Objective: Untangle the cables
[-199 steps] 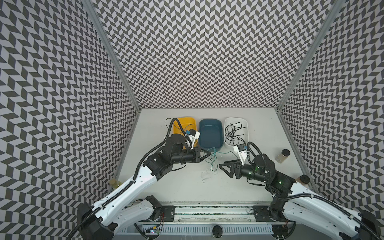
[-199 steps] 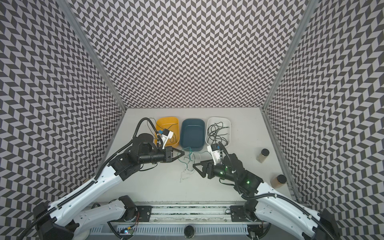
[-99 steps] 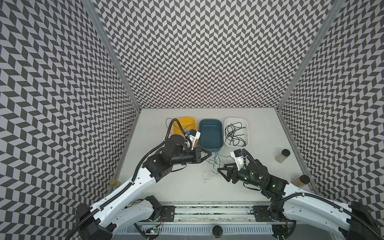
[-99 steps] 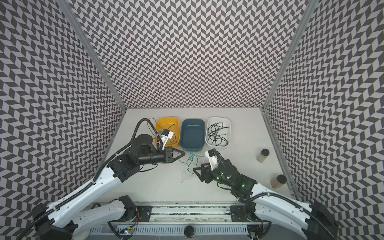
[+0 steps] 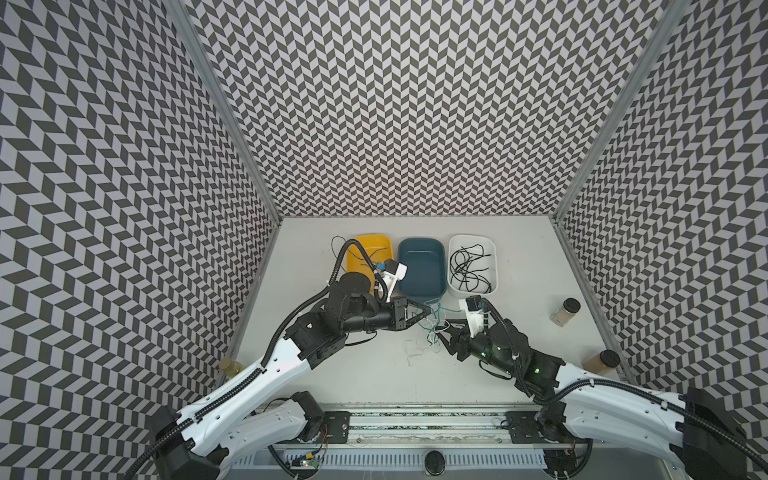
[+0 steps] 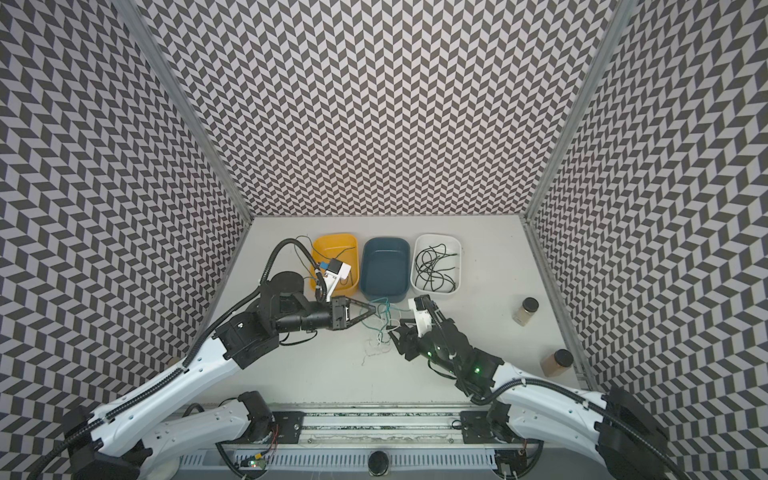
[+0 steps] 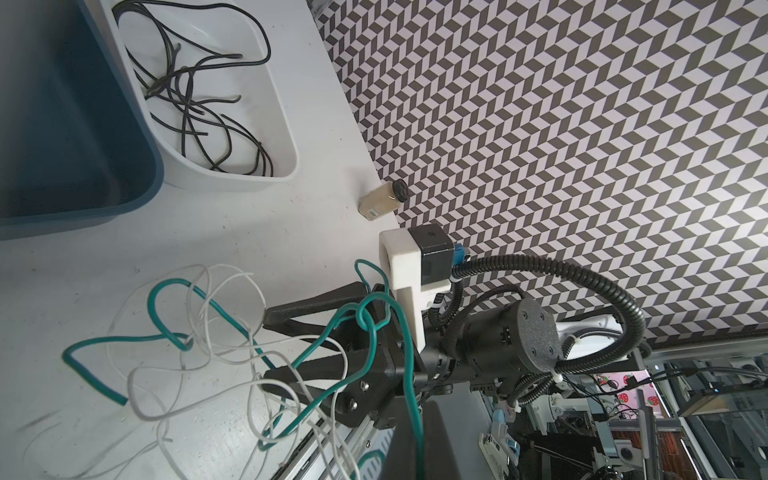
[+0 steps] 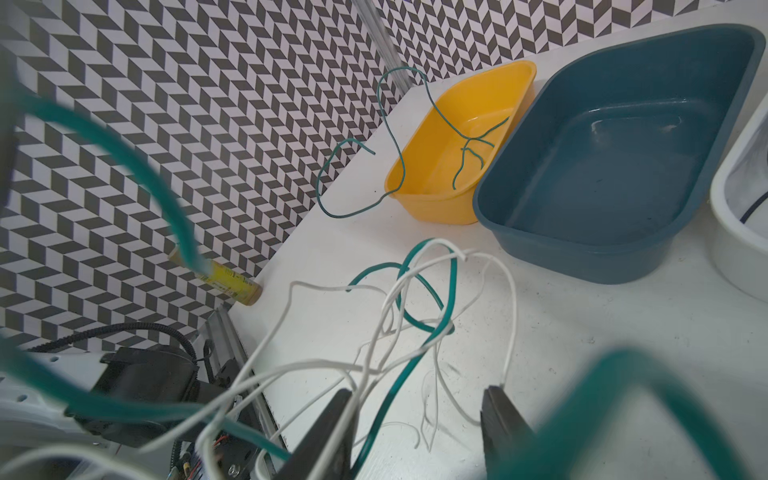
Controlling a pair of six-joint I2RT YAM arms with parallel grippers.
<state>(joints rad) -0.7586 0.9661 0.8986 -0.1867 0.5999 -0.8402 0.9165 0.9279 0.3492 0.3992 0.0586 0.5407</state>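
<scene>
Left end effector (image 5: 428,319) is fully closed, its tips meeting at a point. From the left wrist view it appears to be pinching the thick green cable (image 8: 454,291), which runs up off the worktop (image 5: 353,374) into it. The right end effector (image 8: 417,390) faces it from the opposite side with its jaws partly apart and clamped on nothing. In the right wrist view, a green strand and several white cables (image 8: 272,320) pass through the gap between its two fingers.

The tangle (image 5: 430,336) lies between the two end effectors, just in front of the blue tray (image 5: 422,243). Part of it is lifted towards the left tips and the rest trails on the worktop. Its strands run roughly along the line joining the two end effectors, so the right one is the nearer to the loose loops and already straddles them. The next move probably turns on which strand sits between those jaws. Closing on green and white together would tighten the knot rather than open it, so the jaws likely need to take one colour only.

The yellow tray (image 8: 432,212) holds one thin green cable (image 8: 463,153), which spills over its rim onto the worktop. The blue tray looks empty. The white tray (image 7: 286,137) holds the black cables (image 7: 187,104), lying in loose loops.
</scene>
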